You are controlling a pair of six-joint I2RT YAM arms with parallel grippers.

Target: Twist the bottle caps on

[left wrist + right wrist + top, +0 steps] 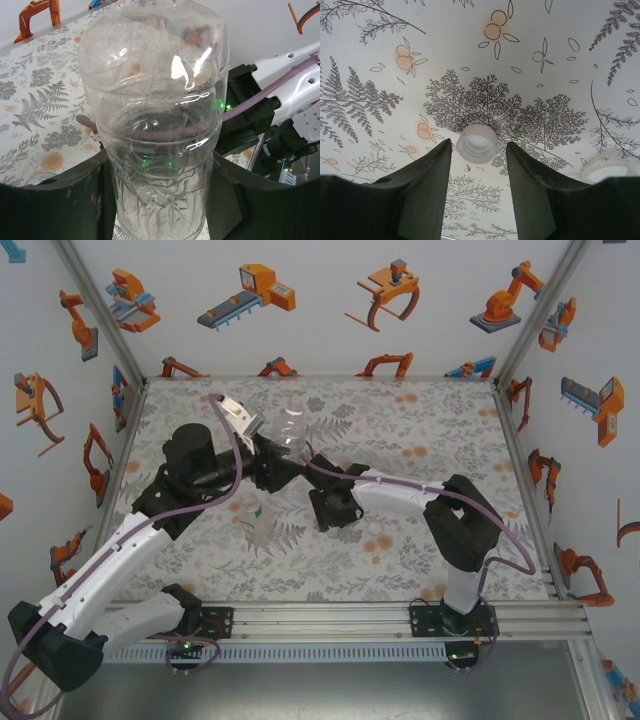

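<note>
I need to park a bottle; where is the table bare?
Bare: the far right of the table, beyond the right arm, and the near strip along the rail. Crowded: the middle, where the left hand holds a bottle beside the right hand over a cap.

The clear bottle (155, 125) runs off the left wrist view's top and bottom edges, fingers (60, 205) of the left gripper (160, 170) covering its lower sides. 1 cap (607, 167) sits half hidden behind a finger (555, 195) of the right gripper (480, 144).

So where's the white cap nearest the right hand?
In the right wrist view, the cap lies on the floral table cover, just beyond the right hand's open fingertips.
</note>
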